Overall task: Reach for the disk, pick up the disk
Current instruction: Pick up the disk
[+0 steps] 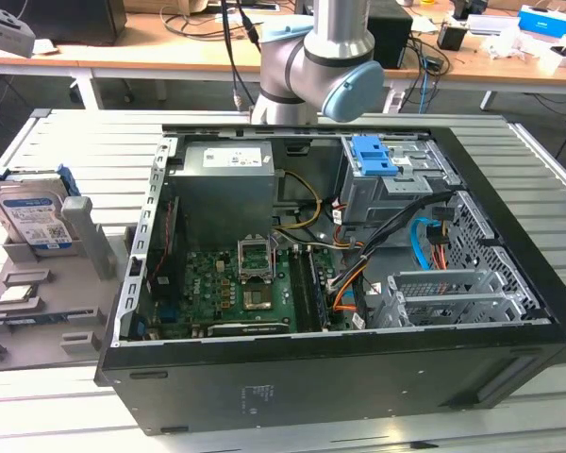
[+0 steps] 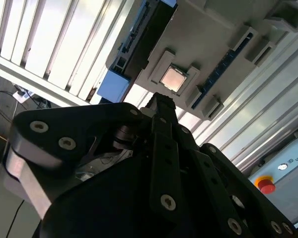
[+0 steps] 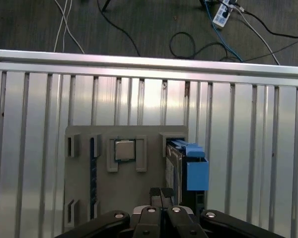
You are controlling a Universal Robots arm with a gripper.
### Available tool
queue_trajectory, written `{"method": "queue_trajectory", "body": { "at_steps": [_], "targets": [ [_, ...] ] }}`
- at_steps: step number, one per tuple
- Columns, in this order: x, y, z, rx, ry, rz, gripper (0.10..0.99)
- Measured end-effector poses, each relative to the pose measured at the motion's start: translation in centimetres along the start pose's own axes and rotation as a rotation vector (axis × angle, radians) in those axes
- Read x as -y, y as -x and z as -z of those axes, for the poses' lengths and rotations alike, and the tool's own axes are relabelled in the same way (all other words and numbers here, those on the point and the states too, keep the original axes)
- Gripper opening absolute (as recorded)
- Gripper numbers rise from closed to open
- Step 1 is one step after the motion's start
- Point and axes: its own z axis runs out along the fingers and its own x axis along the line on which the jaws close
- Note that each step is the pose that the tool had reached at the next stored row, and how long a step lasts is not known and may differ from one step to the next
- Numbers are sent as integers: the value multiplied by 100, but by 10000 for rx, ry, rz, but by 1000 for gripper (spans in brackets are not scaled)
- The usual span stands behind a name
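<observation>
Disk stands on edge in grey holder, exterior view's left. Reach step: my pincer hangs above the holder, closed, empty. Grasp needs fingers opened and centred over the disk.

Black gripper in foreground, tip over grey fixture tray. CPU chip seated in tray pocket near tip. The disk stands on edge at tray side, blue bracket on it. Ribbed metal worktop underneath. Red button well apart from tray.
</observation>
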Motion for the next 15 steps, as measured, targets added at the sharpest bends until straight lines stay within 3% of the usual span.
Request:
{"method": "queue_trajectory", "body": {
  "at_steps": [8,11,12,15],
  "targets": [
    [0,0,0,1,-1,-43,114],
    [0,0,0,1,0,-44,357],
    [0,0,0,1,0,-44,357],
    [0,0,0,2,-1,-46,541]
  ]
}}
